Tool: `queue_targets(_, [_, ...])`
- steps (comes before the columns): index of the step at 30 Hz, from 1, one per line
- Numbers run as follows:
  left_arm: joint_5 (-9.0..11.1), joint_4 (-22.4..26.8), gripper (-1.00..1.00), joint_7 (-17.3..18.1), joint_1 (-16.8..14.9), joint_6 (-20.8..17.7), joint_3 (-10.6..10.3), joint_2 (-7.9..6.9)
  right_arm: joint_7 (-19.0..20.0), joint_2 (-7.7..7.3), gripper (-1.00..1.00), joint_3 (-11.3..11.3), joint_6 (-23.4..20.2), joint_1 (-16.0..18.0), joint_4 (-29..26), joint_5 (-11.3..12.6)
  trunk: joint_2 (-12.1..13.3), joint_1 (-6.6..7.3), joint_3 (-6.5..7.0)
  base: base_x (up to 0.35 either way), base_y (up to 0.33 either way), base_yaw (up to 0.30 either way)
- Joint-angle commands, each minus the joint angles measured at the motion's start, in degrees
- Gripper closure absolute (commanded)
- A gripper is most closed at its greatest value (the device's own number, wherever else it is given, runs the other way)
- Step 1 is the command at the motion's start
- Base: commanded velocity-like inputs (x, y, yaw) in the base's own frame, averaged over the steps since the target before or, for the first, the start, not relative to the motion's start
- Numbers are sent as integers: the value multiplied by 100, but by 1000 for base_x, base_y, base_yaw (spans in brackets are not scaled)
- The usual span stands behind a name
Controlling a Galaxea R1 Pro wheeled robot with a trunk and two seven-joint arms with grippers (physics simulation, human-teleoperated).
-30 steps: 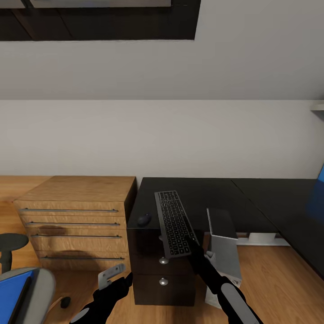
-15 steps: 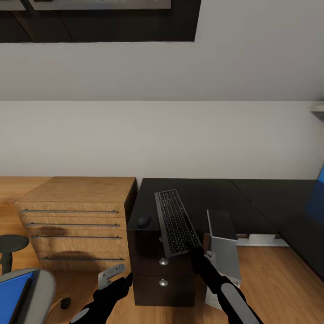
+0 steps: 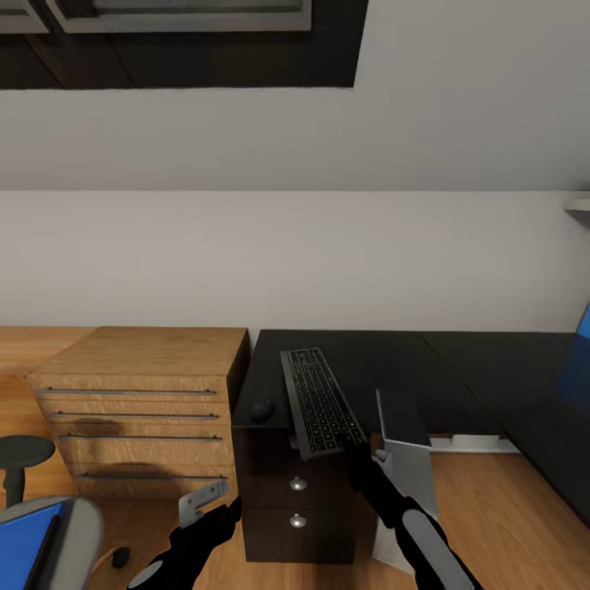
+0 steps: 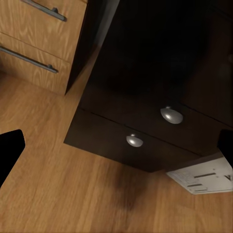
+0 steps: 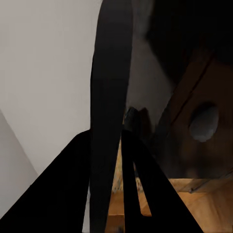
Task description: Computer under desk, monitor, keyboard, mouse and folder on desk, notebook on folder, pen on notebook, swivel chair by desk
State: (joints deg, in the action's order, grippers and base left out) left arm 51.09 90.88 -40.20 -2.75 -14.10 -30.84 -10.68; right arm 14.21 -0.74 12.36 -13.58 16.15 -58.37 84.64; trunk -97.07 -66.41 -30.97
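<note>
Home office corner: black desk (image 3: 459,360) with keyboard (image 3: 318,401), wood drawer cabinet (image 3: 139,393), swivel chair (image 3: 41,533), wood floor (image 3: 500,500).

Nothing readable anywhere: the pale label (image 4: 201,175) low beside the drawers carries only dark blurred bars, far too small to read.

Keyboard (image 3: 318,402) near end slightly higher, tilted.
</note>
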Motion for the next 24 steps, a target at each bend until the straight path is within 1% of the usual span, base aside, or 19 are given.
queue_targets(1, [23, 9, -100, -40, -6, -14, -10, -5, 18, -5, 100, 11, -7, 2, -101, 30, 39, 23, 12, 0, 0, 0])
queue_targets(4, [22, 9, -100, -40, -6, -14, -10, -5, 24, -5, 100, 12, -5, 2, -199, 27, 159, 89, 65, 0, 0, 0])
queue_targets(13, [24, 9, -100, -40, -6, -14, -10, -5, 37, -14, 100, 12, -5, 2, -248, 26, 520, 286, 227, 0, 0, 0])
queue_targets(15, [24, 10, -100, -40, -6, -14, -14, -1, 37, -14, 100, 12, -5, -1, -337, 29, 600, 330, 263, 0, 0, 0])
queue_targets(21, [24, 9, -100, -61, -6, -14, -20, 4, 6, -36, 100, 3, -5, -63, -1045, 36, 841, 462, 371, 0, 0, 0])
queue_targets(24, [24, 9, -100, -65, -6, -14, -19, 4, -110, -59, 100, -3, -5, -295, -1566, 38, 961, 528, 425, -67, 0, 0])
